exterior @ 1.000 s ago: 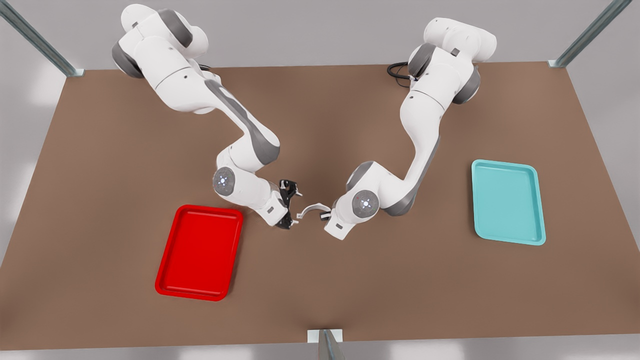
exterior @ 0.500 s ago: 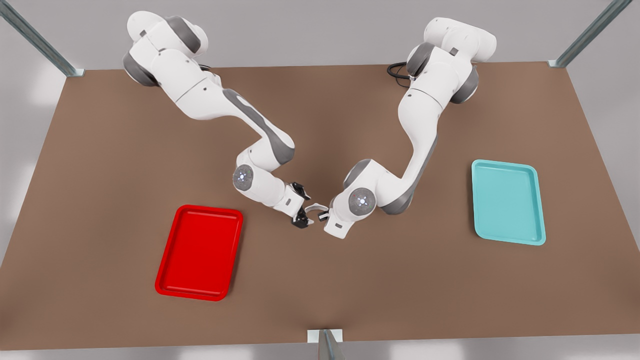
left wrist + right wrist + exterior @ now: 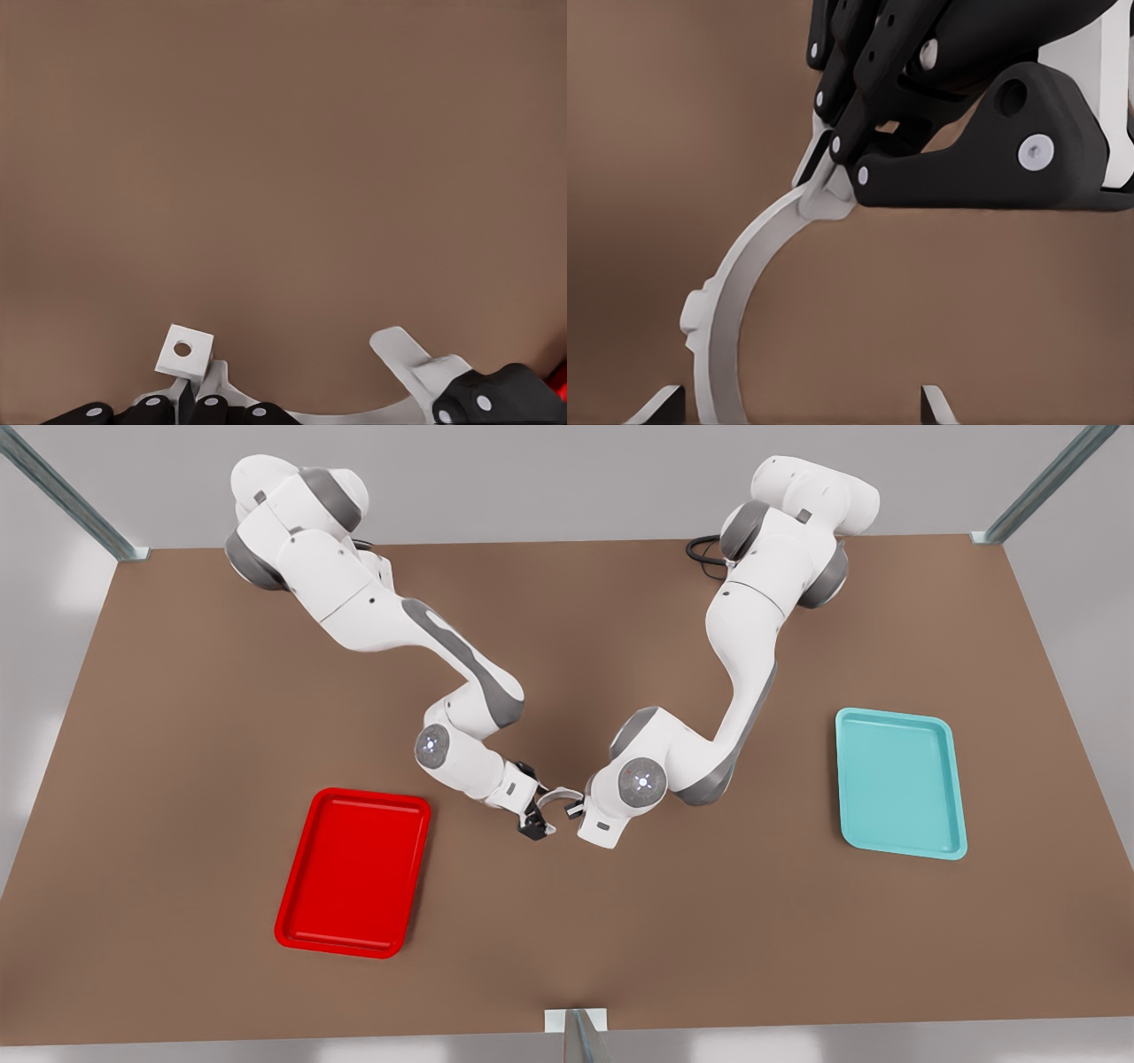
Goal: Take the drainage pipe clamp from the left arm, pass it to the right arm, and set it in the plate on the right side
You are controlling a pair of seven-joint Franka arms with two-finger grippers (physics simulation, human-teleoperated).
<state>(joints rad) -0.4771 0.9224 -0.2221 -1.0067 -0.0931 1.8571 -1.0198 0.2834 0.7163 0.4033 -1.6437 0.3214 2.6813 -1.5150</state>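
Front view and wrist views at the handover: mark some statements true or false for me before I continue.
1. The left gripper is shut on the drainage pipe clamp. True.
2. The right gripper is shut on the clamp. False: its fingertips stand apart, one on each side of the strip.
3. The clamp lies in the red tray. False: it is held above the table between the arms.
4. The teal tray lies at the front view's right. True.
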